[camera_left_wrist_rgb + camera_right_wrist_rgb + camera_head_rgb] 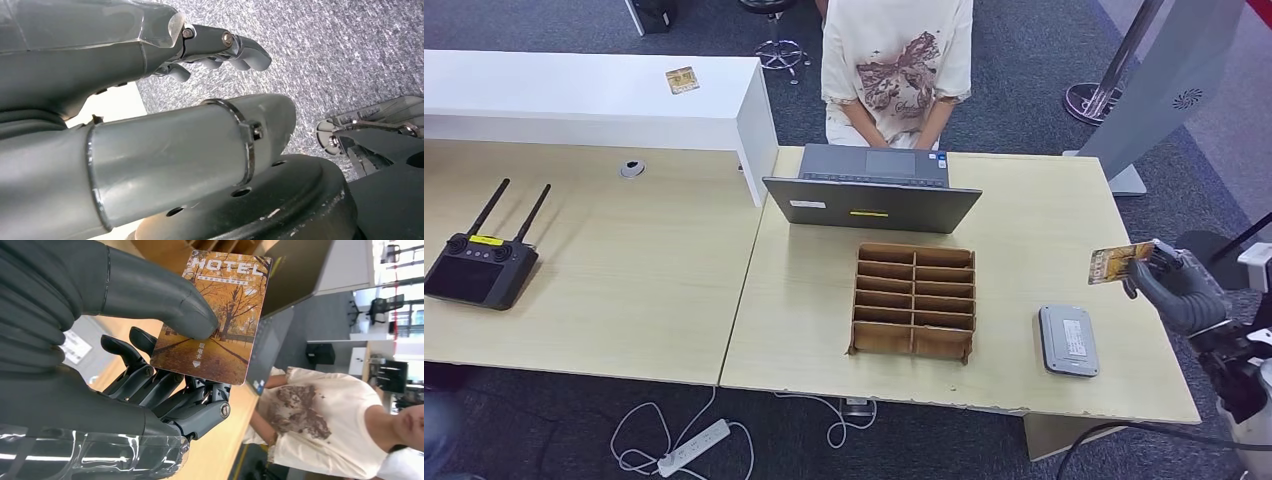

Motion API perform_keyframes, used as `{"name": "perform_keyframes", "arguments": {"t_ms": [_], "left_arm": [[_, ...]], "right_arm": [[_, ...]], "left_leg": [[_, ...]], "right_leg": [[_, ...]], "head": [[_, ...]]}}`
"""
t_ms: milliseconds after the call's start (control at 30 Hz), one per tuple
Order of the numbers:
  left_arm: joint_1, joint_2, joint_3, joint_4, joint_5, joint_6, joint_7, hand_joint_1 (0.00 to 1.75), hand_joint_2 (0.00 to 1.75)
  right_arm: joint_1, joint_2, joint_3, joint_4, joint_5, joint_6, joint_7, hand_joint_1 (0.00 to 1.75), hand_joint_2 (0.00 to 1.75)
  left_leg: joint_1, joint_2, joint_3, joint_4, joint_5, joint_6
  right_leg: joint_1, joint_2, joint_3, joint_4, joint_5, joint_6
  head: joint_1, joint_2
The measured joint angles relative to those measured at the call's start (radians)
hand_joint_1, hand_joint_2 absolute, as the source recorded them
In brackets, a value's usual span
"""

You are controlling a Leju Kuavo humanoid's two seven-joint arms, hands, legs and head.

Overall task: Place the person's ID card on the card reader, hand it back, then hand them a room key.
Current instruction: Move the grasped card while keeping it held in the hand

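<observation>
My right hand (1179, 288) is raised over the table's right edge and pinches a room key card (1118, 264) between thumb and fingers. Up close, the card (215, 315) shows an autumn tree picture and the word HOTEL, with my thumb (165, 305) pressed on its face. The grey card reader (1067, 340) lies flat on the table, below and left of that hand. A second small card (682, 80) lies on the white counter at the far left. The person (896, 65) sits behind the laptop. My left hand (220, 47) hangs over carpet, holding nothing, fingers apart from the thumb.
A grey laptop (872, 190) stands at the table's far edge in front of the person. A wooden divider box (914, 300) sits mid-table, left of the reader. A black remote controller (479, 265) lies on the left table. A grey stand (1169, 85) rises at the back right.
</observation>
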Motion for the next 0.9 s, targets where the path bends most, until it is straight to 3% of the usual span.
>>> {"name": "perform_keyframes", "arguments": {"t_ms": [300,900], "left_arm": [[0.0,0.002,0.0,0.0,-0.008,-0.002,0.0,0.0,0.0],[0.0,0.003,0.0,0.0,-0.013,-0.005,0.0,0.0,0.0]], "right_arm": [[0.028,-0.035,-0.001,0.04,0.033,-0.001,0.033,1.75,1.75],[-0.007,-0.044,0.022,0.223,0.137,-0.077,0.043,1.75,1.75]], "left_leg": [[0.0,0.0,0.0,0.0,0.0,0.0],[0.0,0.0,0.0,0.0,0.0,0.0]], "right_leg": [[0.0,0.0,0.0,0.0,0.0,0.0],[0.0,0.0,0.0,0.0,0.0,0.0]], "head": [[0.0,0.0],[0.0,0.0]]}}
